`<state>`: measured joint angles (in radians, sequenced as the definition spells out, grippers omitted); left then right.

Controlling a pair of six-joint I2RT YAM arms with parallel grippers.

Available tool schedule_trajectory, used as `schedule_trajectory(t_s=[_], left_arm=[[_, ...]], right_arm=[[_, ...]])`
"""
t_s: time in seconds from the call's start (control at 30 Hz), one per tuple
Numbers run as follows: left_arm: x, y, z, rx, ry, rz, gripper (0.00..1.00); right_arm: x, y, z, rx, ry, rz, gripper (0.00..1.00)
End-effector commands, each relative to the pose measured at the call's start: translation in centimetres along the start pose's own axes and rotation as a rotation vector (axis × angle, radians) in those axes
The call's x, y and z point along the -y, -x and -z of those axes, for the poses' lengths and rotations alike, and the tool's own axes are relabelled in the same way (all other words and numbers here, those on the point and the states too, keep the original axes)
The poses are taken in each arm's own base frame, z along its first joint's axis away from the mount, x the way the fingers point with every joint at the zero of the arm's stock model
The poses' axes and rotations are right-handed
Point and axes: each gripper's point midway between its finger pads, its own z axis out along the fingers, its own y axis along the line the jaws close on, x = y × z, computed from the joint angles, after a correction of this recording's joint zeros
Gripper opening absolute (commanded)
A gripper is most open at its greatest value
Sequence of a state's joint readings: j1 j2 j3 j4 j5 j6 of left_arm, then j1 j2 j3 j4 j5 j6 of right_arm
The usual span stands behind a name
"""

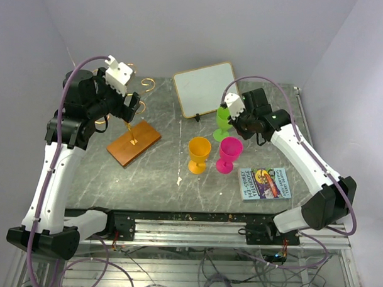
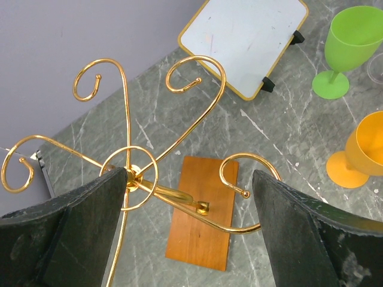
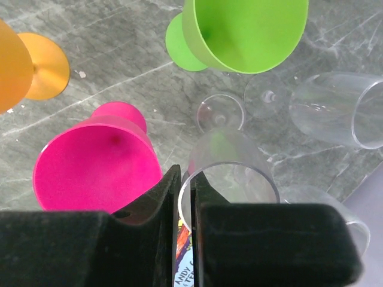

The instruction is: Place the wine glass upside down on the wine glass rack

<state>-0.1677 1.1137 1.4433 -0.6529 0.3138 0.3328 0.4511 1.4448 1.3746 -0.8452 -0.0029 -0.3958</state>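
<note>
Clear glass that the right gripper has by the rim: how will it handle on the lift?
Probably slippery: the right gripper pinches only the thin, smooth rim of the clear wine glass. It may swing or twist, since the whole bowl sits off to one side of the pinch. Thin walls look fragile; glass or plastic I cannot tell.

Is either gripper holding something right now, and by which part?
The right gripper pinches a clear wine glass by its rim, the glass wall between its closed fingers. The left gripper is open and holds nothing.
</note>
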Motion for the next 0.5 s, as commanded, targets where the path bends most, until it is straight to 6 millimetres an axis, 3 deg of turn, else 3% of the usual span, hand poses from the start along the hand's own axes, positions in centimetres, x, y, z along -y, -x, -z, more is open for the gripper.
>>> schedule_trajectory(t_s=[0.0,0.2,0.47], left_arm=[[0.0,0.7,0.2,0.032,0.011,-0.032,0.97],[1.0,1.2,0.6,0.043,-0.050,-0.035,0.99],[0.3,3.8,1.5,0.107,-0.009,-0.005,1.00]], right_arm=[[0.9,1.1,1.3,0.030,-0.042,0.005,0.06],[0.9,0.6,3.3,0.034,-0.058,0.002,0.00],[1.8,0.3,7.6,0.093,-0.095,-0.013,0.00]])
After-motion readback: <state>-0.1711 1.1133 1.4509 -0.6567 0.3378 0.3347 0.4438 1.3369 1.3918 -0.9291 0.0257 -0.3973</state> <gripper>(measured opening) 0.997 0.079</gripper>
